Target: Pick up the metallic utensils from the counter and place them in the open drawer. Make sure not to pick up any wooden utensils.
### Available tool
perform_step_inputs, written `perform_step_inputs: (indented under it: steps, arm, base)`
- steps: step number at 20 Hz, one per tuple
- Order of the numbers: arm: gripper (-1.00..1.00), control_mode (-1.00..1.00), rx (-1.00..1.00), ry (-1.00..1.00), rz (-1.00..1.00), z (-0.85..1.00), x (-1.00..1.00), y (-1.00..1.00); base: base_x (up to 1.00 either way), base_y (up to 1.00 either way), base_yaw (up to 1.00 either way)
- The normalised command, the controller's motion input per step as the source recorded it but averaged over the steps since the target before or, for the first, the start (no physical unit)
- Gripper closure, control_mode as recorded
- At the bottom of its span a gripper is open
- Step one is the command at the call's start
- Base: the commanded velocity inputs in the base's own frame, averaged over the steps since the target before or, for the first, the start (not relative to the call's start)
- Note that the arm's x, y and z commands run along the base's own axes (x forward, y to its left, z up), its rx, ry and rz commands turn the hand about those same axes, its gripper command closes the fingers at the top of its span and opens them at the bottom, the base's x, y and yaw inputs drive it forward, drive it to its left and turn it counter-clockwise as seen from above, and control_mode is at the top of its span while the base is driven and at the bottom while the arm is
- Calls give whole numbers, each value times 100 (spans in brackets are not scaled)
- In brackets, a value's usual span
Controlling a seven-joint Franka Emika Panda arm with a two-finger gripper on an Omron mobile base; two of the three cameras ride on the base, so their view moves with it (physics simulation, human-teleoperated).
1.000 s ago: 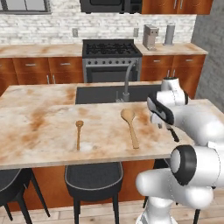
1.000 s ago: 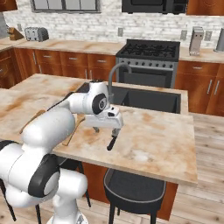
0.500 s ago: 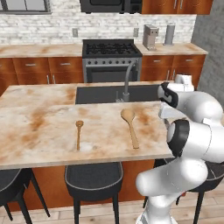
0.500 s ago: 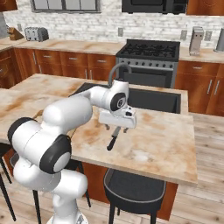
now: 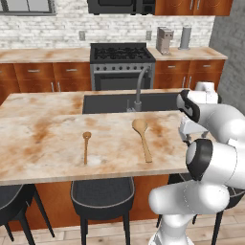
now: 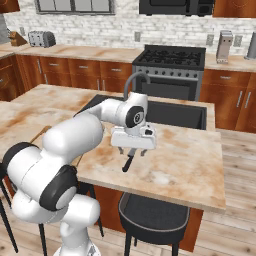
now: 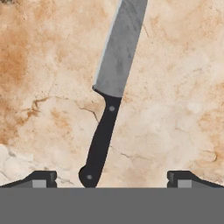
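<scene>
Jaws spread wide and empty, the two-finger gripper (image 7: 112, 179) hangs straight above the black-handled steel knife (image 7: 111, 94) on the beige marble counter (image 7: 175, 109), lined up to straddle it.

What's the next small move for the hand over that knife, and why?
Probably lower straight down and close on the black handle. The hand hangs open above the knife, which lies flat on the counter with its handle between the fingertips, nothing gripped yet.
</scene>
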Motion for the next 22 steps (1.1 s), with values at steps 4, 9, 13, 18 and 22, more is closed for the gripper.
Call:
perform_step_inputs:
  steps: [4, 9, 13, 18, 22]
  arm:
    - [-100, -100, 0, 0, 6, -4, -5, 6]
    - [-100, -100, 0, 0, 0, -11, 28, 8]
    - [-100, -100, 0, 0, 0, -1, 25, 6]
    - [-100, -100, 0, 0, 0, -19, 7, 0]
    - [-100, -100, 0, 0, 0, -38, 0, 0]
  base:
    - [0, 0, 0]
    - [0, 0, 0]
    - [0, 0, 0]
    - [0, 0, 0]
    - [0, 0, 0]
